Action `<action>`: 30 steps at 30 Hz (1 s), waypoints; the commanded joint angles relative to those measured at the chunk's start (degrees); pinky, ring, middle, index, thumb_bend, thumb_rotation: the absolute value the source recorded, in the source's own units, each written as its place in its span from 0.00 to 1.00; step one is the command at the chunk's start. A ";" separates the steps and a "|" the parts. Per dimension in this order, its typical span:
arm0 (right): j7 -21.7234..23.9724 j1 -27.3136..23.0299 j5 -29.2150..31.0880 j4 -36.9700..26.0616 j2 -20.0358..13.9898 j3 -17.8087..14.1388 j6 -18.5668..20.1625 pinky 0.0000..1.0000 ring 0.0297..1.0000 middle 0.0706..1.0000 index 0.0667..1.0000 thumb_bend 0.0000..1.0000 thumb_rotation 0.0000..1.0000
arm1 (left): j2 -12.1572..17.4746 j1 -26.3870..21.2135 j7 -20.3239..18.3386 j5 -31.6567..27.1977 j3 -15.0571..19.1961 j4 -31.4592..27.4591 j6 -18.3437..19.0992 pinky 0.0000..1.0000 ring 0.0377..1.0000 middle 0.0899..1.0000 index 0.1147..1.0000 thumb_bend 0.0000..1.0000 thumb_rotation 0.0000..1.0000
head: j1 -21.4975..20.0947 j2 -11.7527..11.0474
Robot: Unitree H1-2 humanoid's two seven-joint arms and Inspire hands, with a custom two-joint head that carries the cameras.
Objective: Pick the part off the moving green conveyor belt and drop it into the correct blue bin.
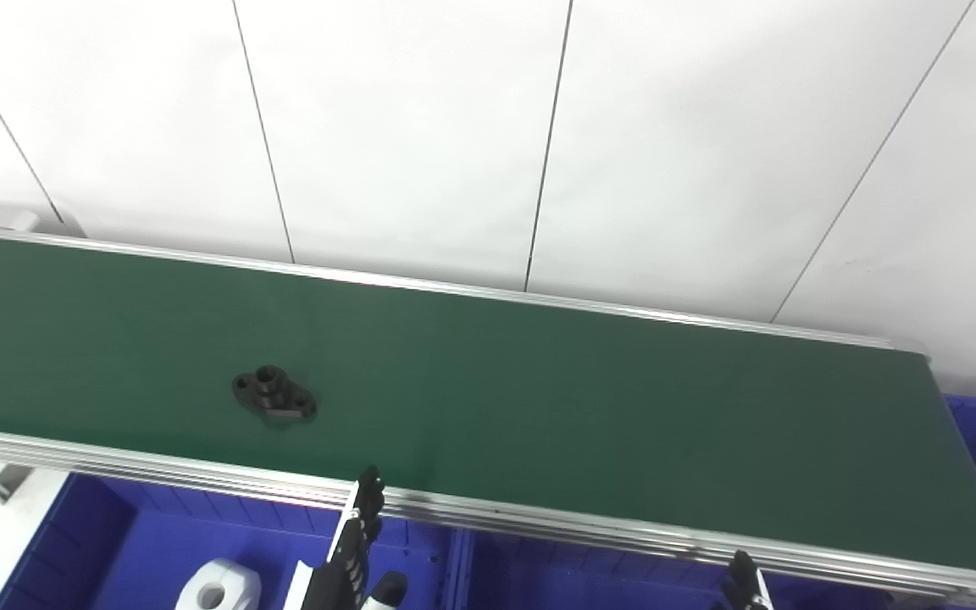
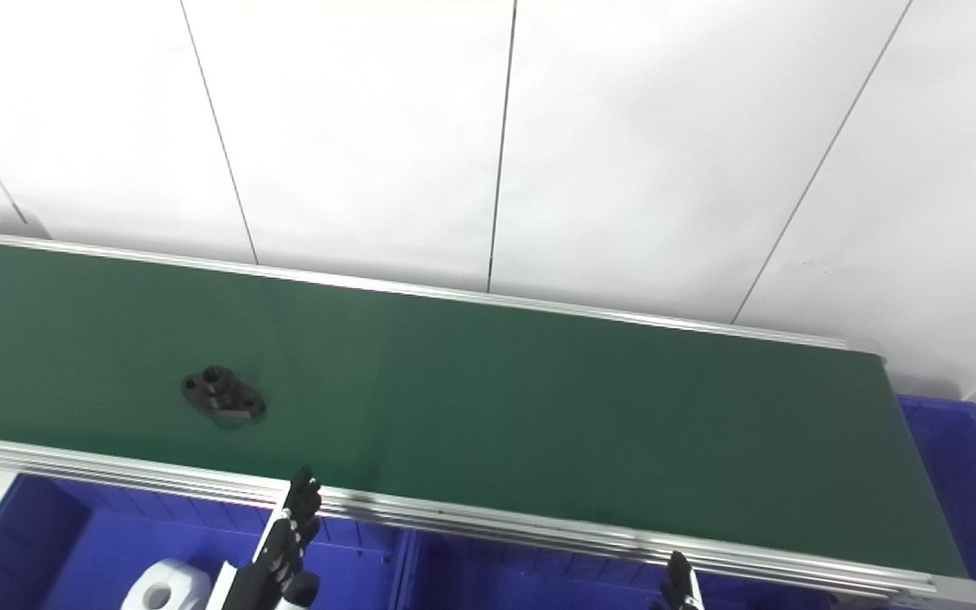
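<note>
Black part [image 1: 274, 396] (flanged, bored), matte belt [image 1: 590, 415]

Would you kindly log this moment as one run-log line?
black part lying on green belt, ungrasped | left hand raised below belt edge, empty | right hand barely visible | white part in left blue bin

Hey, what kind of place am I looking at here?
Probably a factory-style sorting station or test cell: a green conveyor belt carries a black part, with blue bins below it, against plain white wall panels.
</note>
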 commanded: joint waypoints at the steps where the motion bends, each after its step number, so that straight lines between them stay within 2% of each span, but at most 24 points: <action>1: 0.35 -0.14 -0.02 -1.15 -0.05 -0.30 -2.78 0.98 1.00 1.00 1.00 0.62 0.88 | -0.32 -0.40 -0.21 -0.97 -0.53 -0.81 -2.76 1.00 1.00 1.00 1.00 0.65 0.80 | 0.32 0.41; 3: 0.51 -0.13 0.36 -1.32 -0.03 -0.38 -2.75 0.99 1.00 1.00 1.00 0.63 0.88 | -0.42 -0.43 -0.17 -0.99 -0.63 -0.96 -2.64 1.00 1.00 1.00 1.00 0.66 0.79 | 0.78 1.03; 6: 0.66 -0.16 0.27 -1.90 -0.24 -0.48 -2.88 0.98 1.00 1.00 1.00 0.68 0.82 | -0.62 -0.43 -0.10 -0.88 -0.88 -1.60 -1.90 1.00 1.00 1.00 1.00 0.67 0.79 | 1.19 1.87; 9: -0.25 -0.66 -3.16 -1.89 -0.40 -0.74 -5.70 0.93 0.98 1.00 1.00 0.70 0.83 | -0.68 -0.50 -0.15 -1.08 -1.09 -2.41 -1.15 1.00 1.00 1.00 1.00 0.65 0.78 | 1.28 2.51; 11: -1.42 -1.32 -6.60 -1.72 -0.29 -1.15 -8.68 0.89 0.95 1.00 1.00 0.66 0.83 | -0.64 -0.55 -0.10 -1.04 -1.16 -2.83 -0.82 1.00 1.00 1.00 1.00 0.63 0.77 | 1.29 3.10; 14: -7.77 -2.88 -17.24 -2.96 0.27 -1.97 -10.26 0.96 0.96 0.96 1.00 0.71 0.78 | -0.37 -0.81 -0.23 -1.81 -1.02 -2.82 -0.95 1.00 1.00 1.00 1.00 0.64 0.76 | 0.95 3.69; 16: -10.08 -4.13 -21.37 -4.39 0.20 -2.37 -10.31 0.99 0.99 0.99 1.00 0.72 0.74 | -0.04 -0.94 -0.36 -1.97 -0.86 -2.94 -0.72 1.00 1.00 1.00 1.00 0.64 0.75 | 0.50 4.02; 17: -10.65 -4.93 -23.05 -5.34 0.30 -2.77 -10.19 0.99 0.99 0.98 0.98 0.72 0.66 | 0.17 -1.02 -0.44 -2.09 -0.75 -3.03 -0.57 1.00 1.00 1.00 1.00 0.64 0.75 | 0.22 4.30; 19: -10.64 -6.64 -27.21 -8.19 0.47 -3.36 -7.72 0.97 0.96 0.95 0.94 0.75 0.59 | 0.60 -1.16 -0.66 -2.41 -0.60 -3.18 -0.32 1.00 1.00 1.00 1.00 0.65 0.74 | -0.44 4.77; 20: -10.39 -7.18 -28.72 -9.32 0.57 -3.40 -6.47 0.99 0.98 0.95 0.93 0.76 0.56 | 0.79 -1.21 -0.73 -2.57 -0.55 -3.28 -0.18 1.00 1.00 1.00 1.00 0.65 0.74 | -0.55 4.91; 23: -7.72 -10.35 -33.34 -14.00 1.35 -2.93 -0.27 1.00 0.97 0.92 0.91 0.78 0.49 | 1.34 -1.33 -0.72 -2.20 -0.47 -4.14 0.86 1.00 1.00 1.00 1.00 0.65 0.76 | -2.09 6.40; 28: -1.43 -16.83 -42.47 -19.28 2.38 -1.08 10.81 0.98 0.96 0.92 0.87 0.85 0.49 | 2.00 -1.11 -0.80 -1.20 -0.37 -5.94 2.52 1.00 1.00 1.00 1.00 0.64 0.79 | -3.79 7.85; 30: 1.26 -19.54 -46.28 -20.44 2.27 -0.02 13.85 0.90 0.93 0.89 0.85 0.86 0.46 | 2.07 -0.95 -0.78 -1.16 -0.45 -6.56 3.27 1.00 1.00 1.00 1.00 0.66 0.81 | -4.14 8.38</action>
